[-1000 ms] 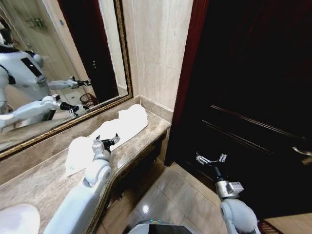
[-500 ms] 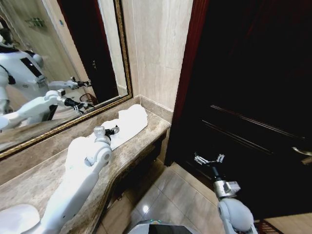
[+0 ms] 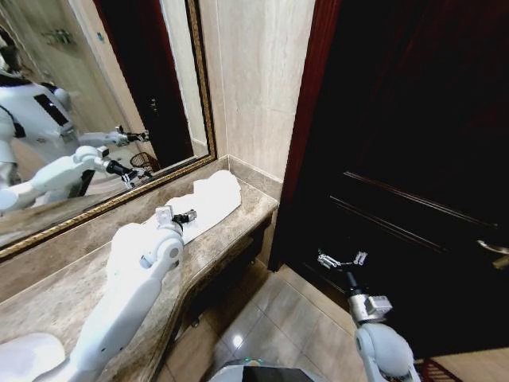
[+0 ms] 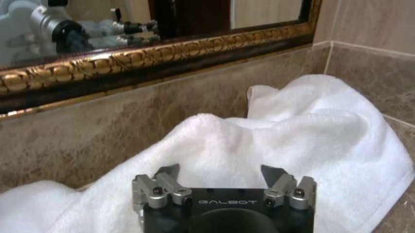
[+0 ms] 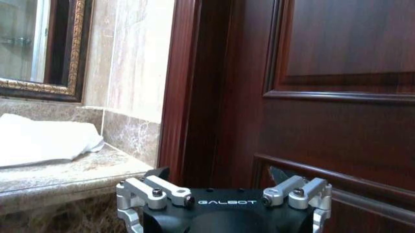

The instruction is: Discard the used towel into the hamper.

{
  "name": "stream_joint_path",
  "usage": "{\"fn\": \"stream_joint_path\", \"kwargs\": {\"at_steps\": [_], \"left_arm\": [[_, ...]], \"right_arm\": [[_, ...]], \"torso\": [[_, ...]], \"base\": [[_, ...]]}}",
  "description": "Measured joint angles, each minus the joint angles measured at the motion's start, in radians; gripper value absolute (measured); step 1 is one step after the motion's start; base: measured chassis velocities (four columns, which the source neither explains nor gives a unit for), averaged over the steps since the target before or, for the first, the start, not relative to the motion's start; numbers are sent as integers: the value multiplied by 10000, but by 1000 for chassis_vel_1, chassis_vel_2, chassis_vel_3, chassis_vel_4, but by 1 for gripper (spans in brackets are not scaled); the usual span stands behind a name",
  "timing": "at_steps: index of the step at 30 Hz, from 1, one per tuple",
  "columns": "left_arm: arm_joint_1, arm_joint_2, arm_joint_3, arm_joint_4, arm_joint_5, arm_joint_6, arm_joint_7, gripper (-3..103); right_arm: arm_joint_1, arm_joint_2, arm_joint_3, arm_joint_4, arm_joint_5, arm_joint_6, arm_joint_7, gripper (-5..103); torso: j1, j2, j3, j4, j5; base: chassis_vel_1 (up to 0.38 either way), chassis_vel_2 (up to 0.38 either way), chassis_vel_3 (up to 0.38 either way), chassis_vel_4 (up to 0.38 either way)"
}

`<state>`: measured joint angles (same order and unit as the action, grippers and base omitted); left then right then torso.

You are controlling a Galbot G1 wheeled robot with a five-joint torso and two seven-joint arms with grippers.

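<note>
The used towel (image 3: 216,193) is white and lies crumpled along the marble counter (image 3: 238,231) under the mirror; it also shows in the left wrist view (image 4: 304,126) and in the right wrist view (image 5: 45,141). My left gripper (image 3: 187,216) hovers just above the towel's middle, open, with nothing between its fingers (image 4: 220,172). My right gripper (image 3: 342,259) hangs open and empty in front of the dark wooden door (image 5: 218,174). The hamper shows as a dark openwork basket reflected in the mirror (image 3: 144,163). A reddish-brown woven edge (image 3: 433,371) peeks in at the bottom right.
A gold-framed mirror (image 3: 203,95) backs the counter. The dark door (image 3: 413,159) with its handle (image 3: 493,248) stands to the right. A white basin (image 3: 28,354) sits at the counter's near end. Tiled floor (image 3: 294,318) lies open between counter and door.
My left arm has reached farther along the counter, bringing its gripper over the towel's middle. The right gripper has barely shifted.
</note>
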<state>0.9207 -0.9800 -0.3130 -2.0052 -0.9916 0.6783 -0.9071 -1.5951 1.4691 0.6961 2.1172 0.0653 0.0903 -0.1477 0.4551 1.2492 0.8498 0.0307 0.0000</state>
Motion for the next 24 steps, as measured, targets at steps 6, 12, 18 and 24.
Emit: {"fn": "stream_joint_path", "kwargs": {"at_steps": [6,12,18,24], "left_arm": [[-294,-74,83,235,-439,-26,-627,61],[-435,-12,99,417,-544,-165,-707,39],[-377,-14,98,420,-547,-258,-670,17],[-366,-21,85,435,-543,-279,-635,1]], "right_arm": [[-46,11,28,40,1,29,0,100],[-59,38,46,2,1,94,-4,100],[-34,67,27,-9,-5,103,-7,100],[-44,59,34,-8,-6,112,-9,100]], "torso": [[0,0,0,0,0],[0,0,0,0,0],[0,0,0,0,-1],[0,0,0,0,0]], "base": [[0,0,0,0],[0,0,0,0],[0,0,0,0],[0,0,0,0]]}}
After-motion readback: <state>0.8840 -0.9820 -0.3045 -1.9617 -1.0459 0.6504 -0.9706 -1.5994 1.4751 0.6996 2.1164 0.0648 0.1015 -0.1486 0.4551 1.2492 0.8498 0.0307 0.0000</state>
